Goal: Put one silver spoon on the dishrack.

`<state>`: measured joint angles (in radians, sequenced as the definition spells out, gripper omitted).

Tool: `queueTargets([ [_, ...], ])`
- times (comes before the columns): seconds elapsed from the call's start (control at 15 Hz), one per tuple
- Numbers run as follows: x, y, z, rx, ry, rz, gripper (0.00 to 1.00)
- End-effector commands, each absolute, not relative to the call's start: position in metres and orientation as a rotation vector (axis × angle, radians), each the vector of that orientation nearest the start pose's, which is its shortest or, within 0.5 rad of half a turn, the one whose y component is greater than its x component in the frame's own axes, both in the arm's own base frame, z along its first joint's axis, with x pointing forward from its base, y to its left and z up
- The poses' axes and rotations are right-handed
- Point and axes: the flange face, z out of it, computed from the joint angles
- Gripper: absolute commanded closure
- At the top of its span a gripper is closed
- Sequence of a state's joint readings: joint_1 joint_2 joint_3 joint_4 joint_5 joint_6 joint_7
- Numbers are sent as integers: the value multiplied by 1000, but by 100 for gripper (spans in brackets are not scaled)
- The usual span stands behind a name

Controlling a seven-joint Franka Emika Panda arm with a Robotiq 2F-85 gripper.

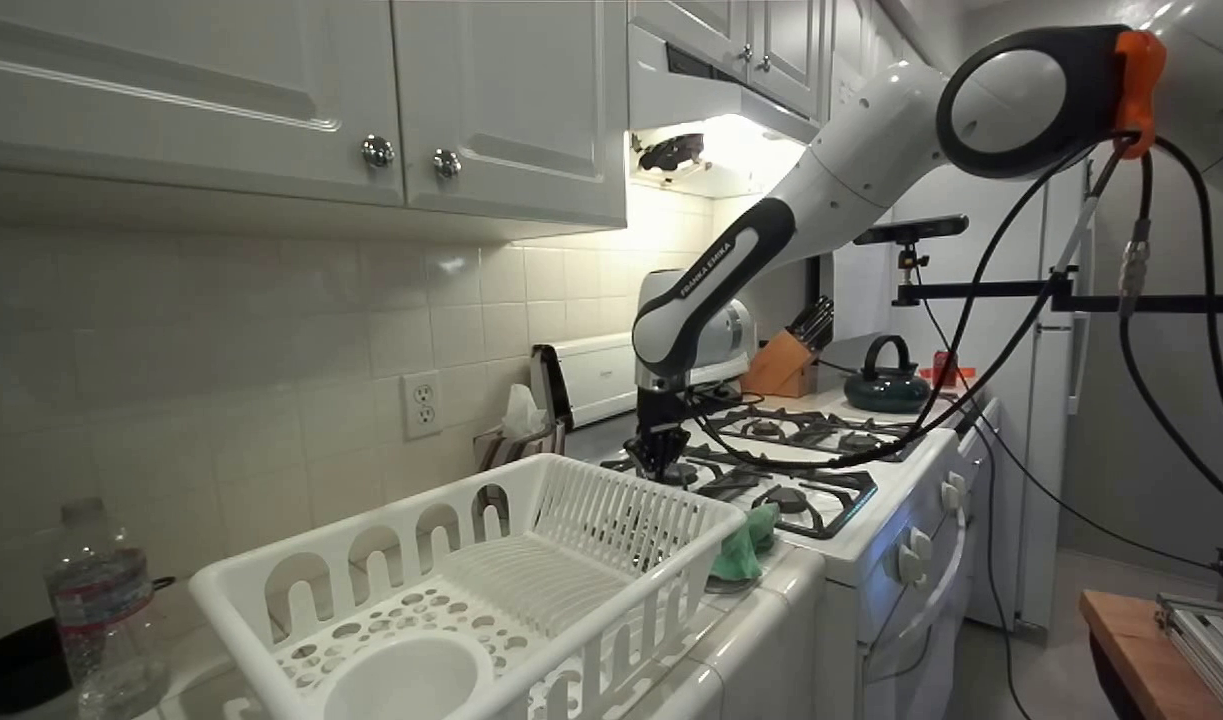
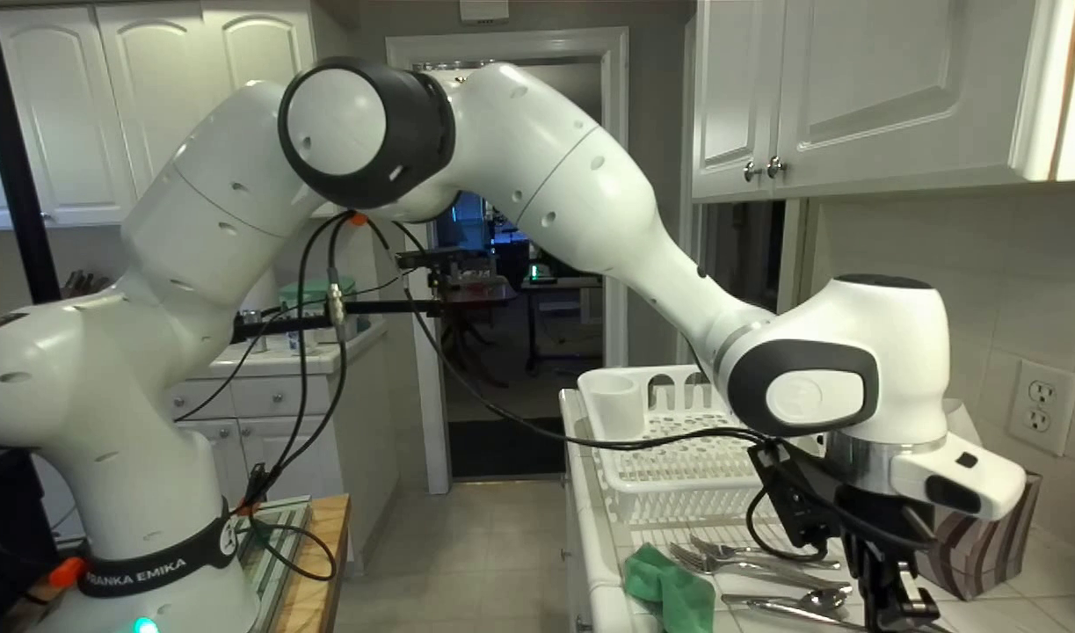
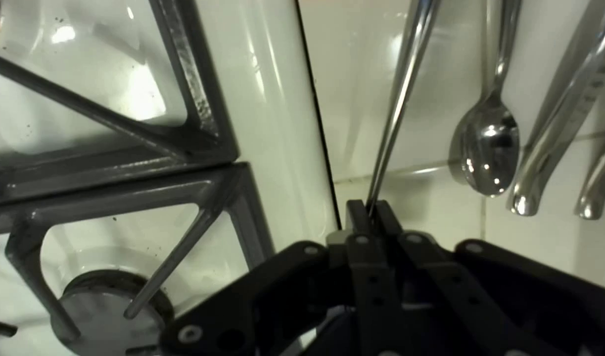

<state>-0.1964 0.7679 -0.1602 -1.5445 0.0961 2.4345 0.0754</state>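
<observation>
Beside dark grates [image 3: 109, 117], the pincer [image 3: 373, 213] pinches a slim, shiny metal utensil [image 3: 400, 101], with a spoon [image 3: 490, 143] and forks [image 2: 695, 559] lying between it and the slotted plastic rack [image 1: 611, 605].

Bright light glows under the range hood [image 1: 683, 100], and glare spots the stovetop [image 3: 143, 96].

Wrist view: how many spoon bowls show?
1: the spoon bowl, in this picture right of the utensil in the pincer. That utensil and others run out of frame, so more may be hidden.
</observation>
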Motion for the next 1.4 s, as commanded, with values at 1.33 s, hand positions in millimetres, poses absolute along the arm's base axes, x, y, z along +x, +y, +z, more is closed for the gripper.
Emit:
queueTargets([
  [1.33, 623, -120, 372, -3109, 494, -547, 99],
])
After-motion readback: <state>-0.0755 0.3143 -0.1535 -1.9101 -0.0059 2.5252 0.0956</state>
